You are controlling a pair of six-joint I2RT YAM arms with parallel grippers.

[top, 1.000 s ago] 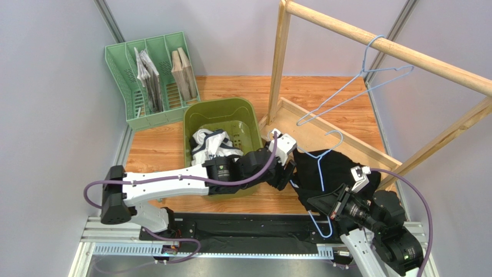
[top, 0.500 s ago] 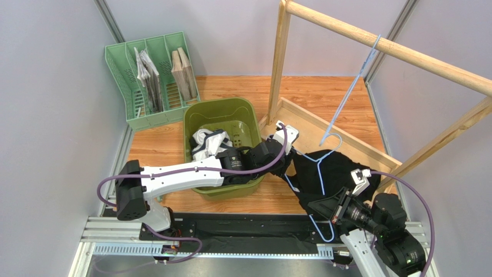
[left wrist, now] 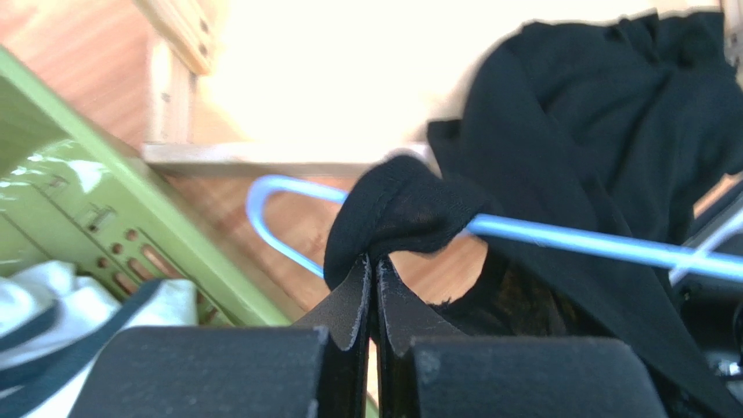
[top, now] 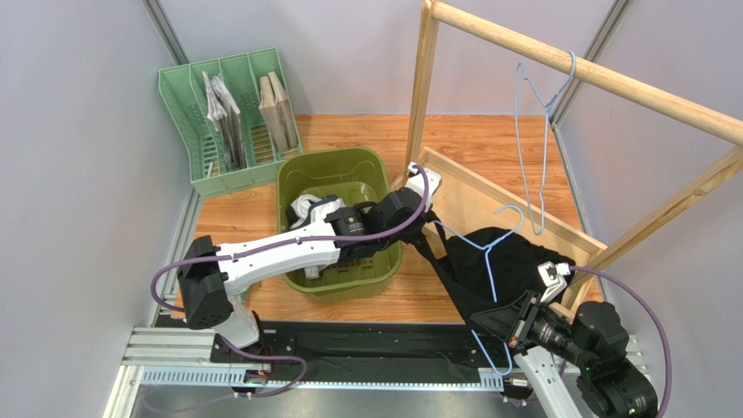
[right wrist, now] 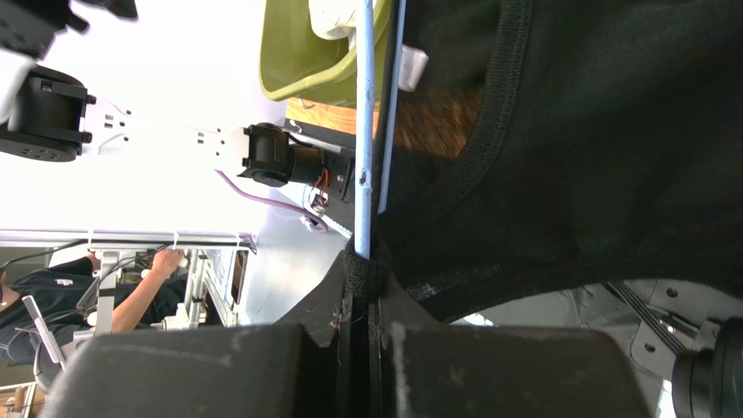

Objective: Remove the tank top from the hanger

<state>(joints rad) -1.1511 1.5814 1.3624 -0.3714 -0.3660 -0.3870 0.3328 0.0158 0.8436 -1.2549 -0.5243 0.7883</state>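
The black tank top (top: 523,261) lies bunched on the low wooden frame, with a light blue hanger (top: 491,272) still threaded through it. My left gripper (top: 421,237) is shut on a fold of the tank top's strap (left wrist: 397,205), which loops over the blue hanger wire (left wrist: 567,246). The left gripper (left wrist: 373,261) shows its jaws pressed together on that fabric. My right gripper (top: 482,315) is at the near end of the garment. In the right wrist view that gripper (right wrist: 362,279) is shut on black fabric wrapped round the hanger wire (right wrist: 364,131), below the tank top (right wrist: 593,148).
An olive green bin (top: 382,178) holding white clothes stands left of the tank top, under my left arm. A mint file rack (top: 231,113) sits at the back left. A second, bare blue hanger (top: 534,148) hangs from the wooden rail (top: 610,78).
My left gripper has closed on the tank top's strap and drawn back to the left, stretching it. The bare hanger on the rail has swung. The right arm shifted slightly right.
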